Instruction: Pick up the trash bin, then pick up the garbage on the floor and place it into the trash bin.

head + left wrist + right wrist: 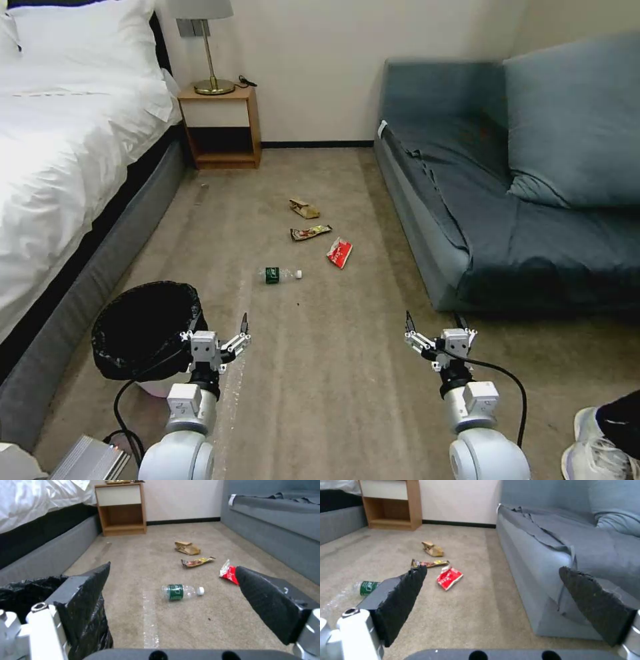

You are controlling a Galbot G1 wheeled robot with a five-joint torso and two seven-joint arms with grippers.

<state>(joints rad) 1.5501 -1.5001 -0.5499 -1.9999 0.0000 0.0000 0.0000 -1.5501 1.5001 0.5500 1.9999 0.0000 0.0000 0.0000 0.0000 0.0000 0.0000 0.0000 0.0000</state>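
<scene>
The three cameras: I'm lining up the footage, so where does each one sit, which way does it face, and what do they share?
Head view: high on the robot, looking down the carpet; shows the left gripper beside the trash bin and the right gripper.
Left wrist view: low, facing the nightstand; its own open fingers.
Right wrist view: low, beside the sofa; its own open fingers.
Shared: the bottle and the red wrapper.

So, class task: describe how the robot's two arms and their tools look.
Both arms are glossy white and silver cylinders with black cables looping along them. The left tool and right tool have white bases with bolts and two dark grey wedge-shaped fingers faced with rough black padding.
</scene>
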